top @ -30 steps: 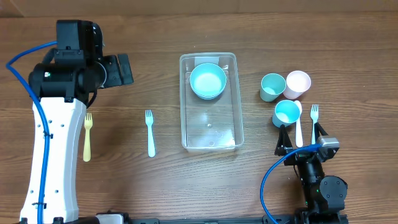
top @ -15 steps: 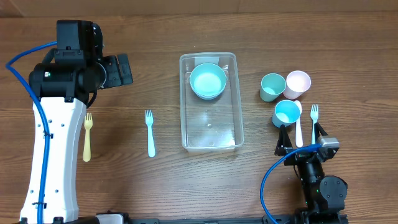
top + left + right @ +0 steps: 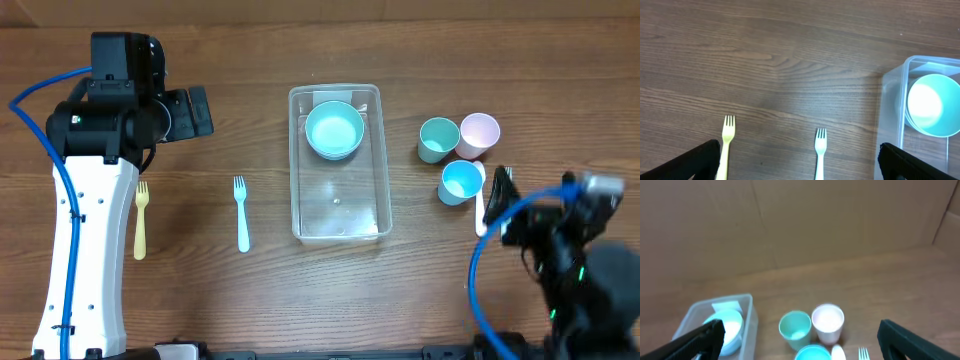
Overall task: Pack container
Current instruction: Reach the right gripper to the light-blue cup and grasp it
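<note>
The container (image 3: 340, 208) is being seen near the middle of the table (image 3: 250, 60), and a light-blue bowl (image 3: 334, 130) is being kept in its far end; whether this is one bowl or a stack cannot be told. In the left wrist view the container is being cut off by the right and bottom edges. The left end effector (image 3: 799, 146) is being held spread wide with nothing between its fingers, and only the two dark tips are being shown in the lower corners. Between these tips a yellow fork (image 3: 141, 218) and a blue fork (image 3: 241, 213) are being seen lying well apart, their handles being cut off in that view. Right of the container a teal cup (image 3: 438, 139), a pink cup (image 3: 478, 134) and a blue cup (image 3: 461, 182) are being seen close together. The right arm (image 3: 570, 250) is being shown badly blurred from overhead, its outline hard to make out; a white spoon (image 3: 481, 212) and a small fork (image 3: 507, 174) beside the blue cup are being partly hidden by it. The right end effector (image 3: 801, 326) is being held spread wide too, with nothing in it.
</note>
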Robot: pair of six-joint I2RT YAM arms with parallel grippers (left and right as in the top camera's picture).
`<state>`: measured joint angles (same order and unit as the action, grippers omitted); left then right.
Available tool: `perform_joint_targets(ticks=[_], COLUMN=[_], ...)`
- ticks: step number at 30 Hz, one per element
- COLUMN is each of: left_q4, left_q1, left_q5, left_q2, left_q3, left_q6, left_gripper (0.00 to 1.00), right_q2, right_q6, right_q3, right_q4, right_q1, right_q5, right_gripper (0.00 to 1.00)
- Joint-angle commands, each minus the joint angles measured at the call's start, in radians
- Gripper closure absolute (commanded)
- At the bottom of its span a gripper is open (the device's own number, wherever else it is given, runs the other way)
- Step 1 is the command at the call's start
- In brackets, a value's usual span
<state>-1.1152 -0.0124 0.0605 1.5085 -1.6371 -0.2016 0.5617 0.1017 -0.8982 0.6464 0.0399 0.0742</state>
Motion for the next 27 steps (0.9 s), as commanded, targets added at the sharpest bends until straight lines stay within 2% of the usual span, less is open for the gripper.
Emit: perform_joint_targets(ticks=[1,3,9,11,14,17,20,22,26,27], left_q4=[0.000,0.000,0.000,0.000,0.000,0.000,0.000,0.000,0.000,0.000], left_q1=[0.006,0.006,0.006,0.006,0.006,0.006,0.006,0.006,0.006,0.006], left_q5=[0.002,0.002,0.002,0.002,0.002,0.002,0.002,0.002,0.002,0.002], left_q2=[0.001,0.001,0.001,0.001,0.001,0.001,0.001,0.001,0.001,0.001], left_q3=[-0.015,-0.015,-0.015,-0.015,-0.015,-0.015,-0.015,-0.015,-0.015,-0.015], left_q6=[0.023,0.023,0.023,0.022,0.023,0.023,0.023,0.023,0.022,0.023], left_gripper=[0.00,0.00,0.00,0.00,0.00,0.00,0.00,0.00,0.00,0.00], right_q2=[0.214,0.327,0.468,0.610,0.776,0.868,0.888,0.888,0.892,0.900], right_q6=[0.002,0.002,0.007,0.010,0.031,0.079,0.046,-0.042,-0.058,-0.057], right_q3=[-0.227,-0.316,-0.309,-0.297,-0.297,-0.297,-0.297,-0.291,-0.228,-0.204], right_q4=[0.172,0.266,0.374,0.392,0.389,0.384,0.367,0.365,0.315,0.296], right_q1=[0.004,0.004,0.004,0.004,0.004,-0.019,-0.100,-0.172,-0.199,-0.199], right_q5=[-0.006,-0.012,-0.032,-0.031,-0.031,-0.036,-0.104,-0.191,-0.240,-0.251], right_gripper=[0.00,0.00,0.00,0.00,0.14,0.22,0.24,0.23,0.24,0.28])
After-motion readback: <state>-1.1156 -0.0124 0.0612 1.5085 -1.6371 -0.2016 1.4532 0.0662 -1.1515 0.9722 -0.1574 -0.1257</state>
